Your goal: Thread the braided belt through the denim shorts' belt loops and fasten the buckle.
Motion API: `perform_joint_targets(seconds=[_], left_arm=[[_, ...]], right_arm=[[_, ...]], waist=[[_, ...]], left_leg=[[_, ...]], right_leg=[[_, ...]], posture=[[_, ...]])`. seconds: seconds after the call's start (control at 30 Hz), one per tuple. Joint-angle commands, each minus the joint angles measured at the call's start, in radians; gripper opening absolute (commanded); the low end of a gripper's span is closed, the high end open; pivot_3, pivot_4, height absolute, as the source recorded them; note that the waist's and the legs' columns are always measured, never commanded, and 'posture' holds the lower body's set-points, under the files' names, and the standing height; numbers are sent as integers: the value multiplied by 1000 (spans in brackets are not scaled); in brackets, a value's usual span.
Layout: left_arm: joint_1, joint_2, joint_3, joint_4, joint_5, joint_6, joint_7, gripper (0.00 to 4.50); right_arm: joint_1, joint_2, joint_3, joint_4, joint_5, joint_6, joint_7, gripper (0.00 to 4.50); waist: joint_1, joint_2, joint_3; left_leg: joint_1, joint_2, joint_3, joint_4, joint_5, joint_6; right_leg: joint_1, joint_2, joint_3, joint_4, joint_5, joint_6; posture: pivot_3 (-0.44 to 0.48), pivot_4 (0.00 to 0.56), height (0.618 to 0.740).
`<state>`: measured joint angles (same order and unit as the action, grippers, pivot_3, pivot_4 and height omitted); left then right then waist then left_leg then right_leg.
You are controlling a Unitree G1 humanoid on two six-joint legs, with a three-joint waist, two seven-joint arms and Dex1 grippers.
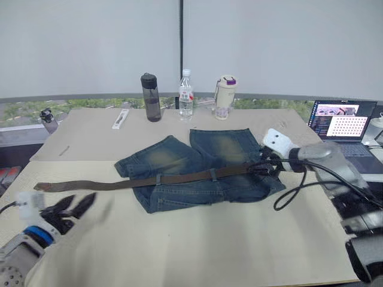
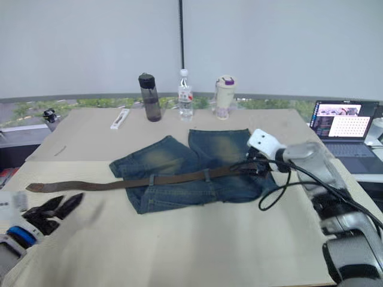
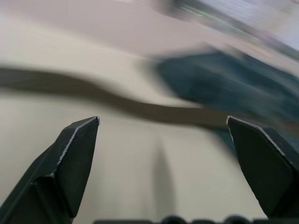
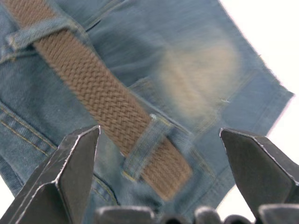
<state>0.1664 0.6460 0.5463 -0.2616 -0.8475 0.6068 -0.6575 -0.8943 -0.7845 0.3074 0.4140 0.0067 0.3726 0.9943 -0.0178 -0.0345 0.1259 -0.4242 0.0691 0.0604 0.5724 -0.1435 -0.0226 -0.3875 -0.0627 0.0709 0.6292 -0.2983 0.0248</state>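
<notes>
My right gripper (image 4: 159, 140) stands wide open just over the braided belt (image 1: 179, 178) at the right end of the denim shorts (image 1: 197, 170), and my left gripper (image 1: 70, 207) is spread open too, hanging above bare table (image 1: 197, 245) near the belt's loose tail. I judge the risk to be tugging with nothing pinned, which could bunch the denim or drag the strap out of the belt loops (image 4: 145, 144). I count one belt, one pair of shorts, two loops plainly holding the strap in the head view, three bottles (image 1: 186, 95), one laptop (image 1: 342, 119); I can't make out the buckle.
</notes>
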Motion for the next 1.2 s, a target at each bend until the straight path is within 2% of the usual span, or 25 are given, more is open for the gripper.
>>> perform_joint_targets(seconds=[0.03,0.2,0.23,0.37,0.47,0.57,0.67,0.7,0.8,0.87,0.93,1.1,1.2], left_arm=[[-42,61,-112,-90,15,-32,-160,4461],[-193,121,-287,-103,86,-70,-297,4461],[-214,129,-312,-99,104,-82,-322,4461],[-340,122,-387,-57,104,-60,-369,4500],[-412,110,-425,-12,121,-57,-377,4500],[-490,97,-463,55,157,-48,-363,4500],[-609,73,-534,195,256,-66,-349,4500],[-660,64,-568,258,306,-97,-359,4500],[-797,32,-628,430,373,-94,-396,4500],[-907,-7,-689,609,466,-195,-442,4500],[-984,-36,-735,759,539,-289,-496,4500],[-1118,-98,-794,1000,632,-414,-648,4500],[-1185,-152,-812,1147,707,-495,-623,4500]], right_arm=[[-146,56,78,220,-91,-99,117,4500],[-298,154,187,527,-234,-267,176,4500],[-317,168,197,573,-257,-298,175,4500],[-345,174,230,685,-337,-413,168,3318],[-326,139,200,657,-336,-440,195,2287],[-246,62,129,469,-283,-442,243,1268],[-54,-47,11,98,-198,-367,256,161],[35,-78,-43,-58,-154,-302,259,11],[253,-131,-173,-421,-42,-152,257,11],[397,-136,-263,-640,-2,-25,209,11],[484,-133,-303,-781,2,69,160,11],[626,-132,-382,-1025,40,256,82,11],[727,-131,-456,-1104,54,294,44,11]], waist=[[-3,2,1],[-1,4,3],[-1,4,3],[1,5,3],[3,7,4],[9,9,5],[22,10,6],[28,10,6],[30,11,6],[30,12,5],[28,12,5],[22,12,5],[26,11,5]], left_leg=[[0,0,0,0,0,0],[-1,1,0,0,4,6],[-1,1,0,0,5,8],[-1,1,0,0,5,8],[-2,1,0,1,5,8],[-2,1,-1,3,5,9],[-2,1,-3,4,5,9],[-1,1,-2,6,5,9],[-4,0,-3,8,5,8],[-5,0,-4,10,5,8],[-5,0,-6,13,5,8],[-7,0,-6,16,5,8],[-9,0,-7,17,5,8]], right_leg=[[0,0,1,0,0,0],[1,3,0,1,1,1],[1,3,0,2,4,6],[2,4,0,3,6,11],[2,4,0,3,7,12],[3,5,0,4,7,14],[5,5,-2,4,6,16],[4,5,-1,5,5,17],[2,6,0,11,5,18],[1,6,-1,13,3,20],[2,7,-1,14,3,20],[2,7,-1,13,3,20],[2,7,-1,13,3,21]], posture=[[0,150,740],[0,150,740],[0,150,740],[0,150,740],[0,150,740],[0,150,740],[0,150,740],[0,150,740],[0,150,740],[0,150,740],[0,150,740],[0,150,740],[0,150,740]])
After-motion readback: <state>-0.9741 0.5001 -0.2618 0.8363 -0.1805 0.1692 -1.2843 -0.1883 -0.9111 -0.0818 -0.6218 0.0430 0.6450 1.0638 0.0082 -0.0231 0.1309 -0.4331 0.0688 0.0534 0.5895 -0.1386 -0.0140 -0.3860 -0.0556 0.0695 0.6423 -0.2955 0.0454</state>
